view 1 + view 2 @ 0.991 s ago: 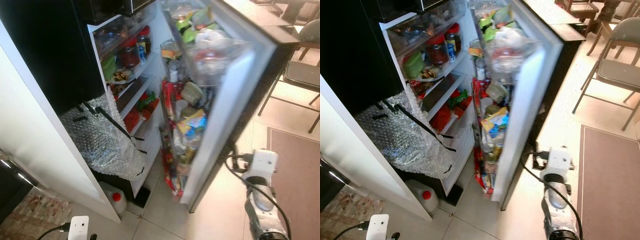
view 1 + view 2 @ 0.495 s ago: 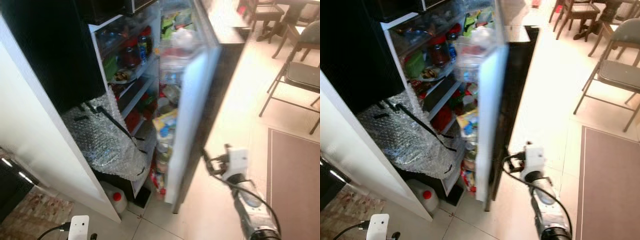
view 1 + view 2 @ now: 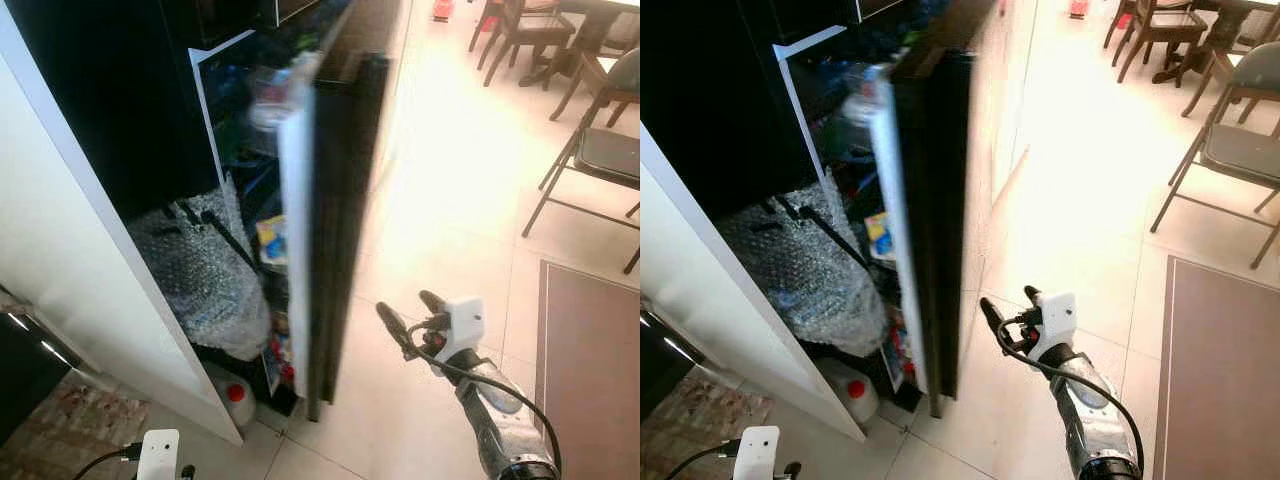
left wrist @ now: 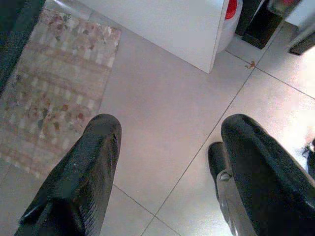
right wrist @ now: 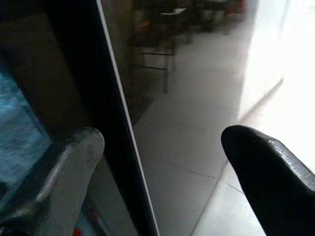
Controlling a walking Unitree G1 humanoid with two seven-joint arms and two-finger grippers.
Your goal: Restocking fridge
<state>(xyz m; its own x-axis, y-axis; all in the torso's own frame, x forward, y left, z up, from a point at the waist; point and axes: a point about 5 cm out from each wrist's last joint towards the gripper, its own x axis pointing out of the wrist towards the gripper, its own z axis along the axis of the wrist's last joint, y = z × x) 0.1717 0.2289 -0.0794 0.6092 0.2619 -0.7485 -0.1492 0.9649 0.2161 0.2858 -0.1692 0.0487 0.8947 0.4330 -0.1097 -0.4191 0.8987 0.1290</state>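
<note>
The black fridge door [image 3: 335,190] stands almost shut, edge-on to me, leaving a narrow gap through which door-shelf items [image 3: 272,240] show blurred. The fridge body [image 3: 110,100] is dark on the left. My right gripper [image 3: 411,312] is open, low, just to the right of the door's outer face and apart from it. In the right wrist view the door edge [image 5: 115,123] runs between the spread fingers [image 5: 266,167]. My left gripper [image 4: 167,147] hangs open over the floor tiles.
Bubble wrap [image 3: 200,280] hangs at the fridge's lower front, with a white jug with a red cap [image 3: 236,392] below. A white cabinet side [image 3: 90,290] is on the left. Folding chairs [image 3: 595,150] and a brown rug [image 3: 590,340] are on the right. A patterned mat [image 4: 54,83] lies by my left gripper.
The fridge door has swung from wide open to nearly shut. My right gripper moved left after it and now shows its open fingers.
</note>
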